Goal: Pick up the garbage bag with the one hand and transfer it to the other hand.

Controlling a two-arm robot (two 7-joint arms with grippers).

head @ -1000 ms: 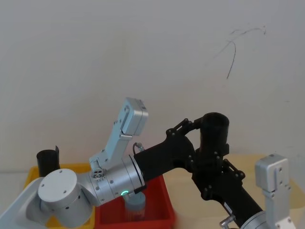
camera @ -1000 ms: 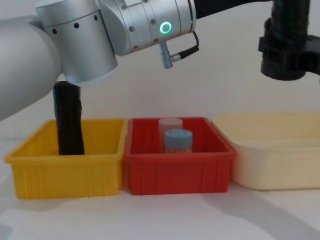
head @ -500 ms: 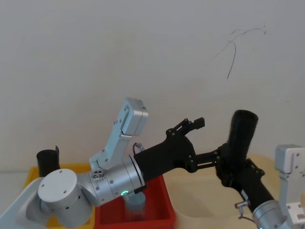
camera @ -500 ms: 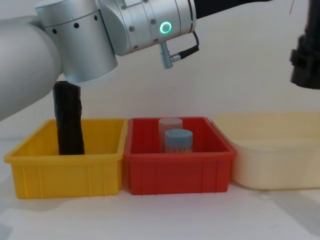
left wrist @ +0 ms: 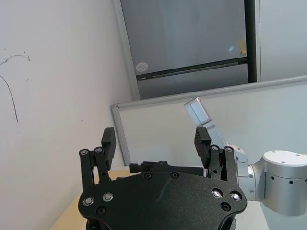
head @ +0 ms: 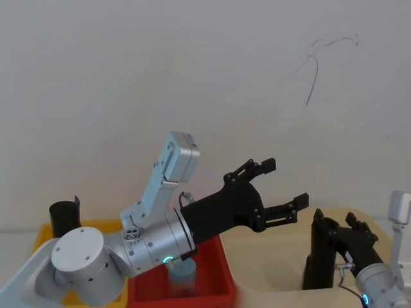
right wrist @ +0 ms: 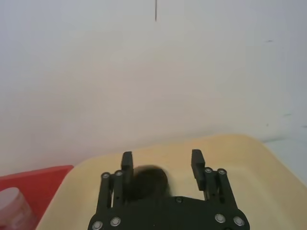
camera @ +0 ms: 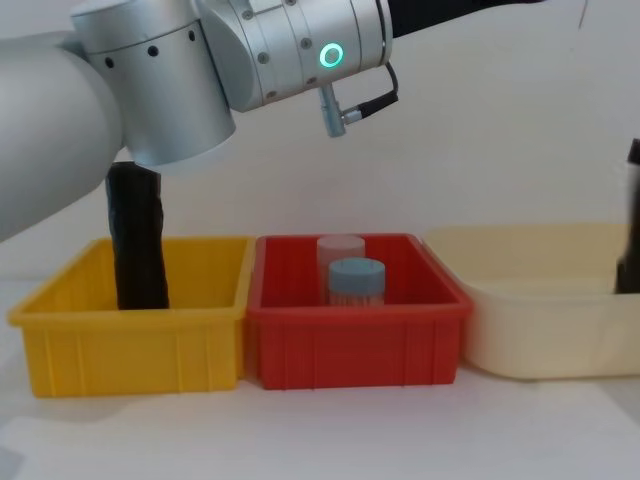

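The garbage bag (head: 317, 260), a black roll, stands upright inside the cream bin (head: 270, 263) at the right. My right gripper (head: 343, 230) is low over that bin. In the right wrist view the garbage bag (right wrist: 149, 179) shows blurred between the spread fingers of my right gripper (right wrist: 161, 159), close to one finger with a gap to the other. A dark strip at the chest view's right edge may be the bag; I cannot tell. My left gripper (head: 284, 183) hangs open and empty up in the air, left of and above the bag, and shows as the left gripper (left wrist: 154, 139) in its wrist view.
A second black roll (camera: 137, 240) with a loose corner on top stands in the yellow bin (camera: 130, 345) at the left. The red bin (camera: 355, 340) in the middle holds a blue-capped jar (camera: 357, 282) and a pale one (camera: 340, 248). My left arm (camera: 230, 60) spans overhead.
My right gripper carried the bag away from the left gripper, rightward and down into the cream bin, and its fingers have spread. The left gripper let go and stays open in place.
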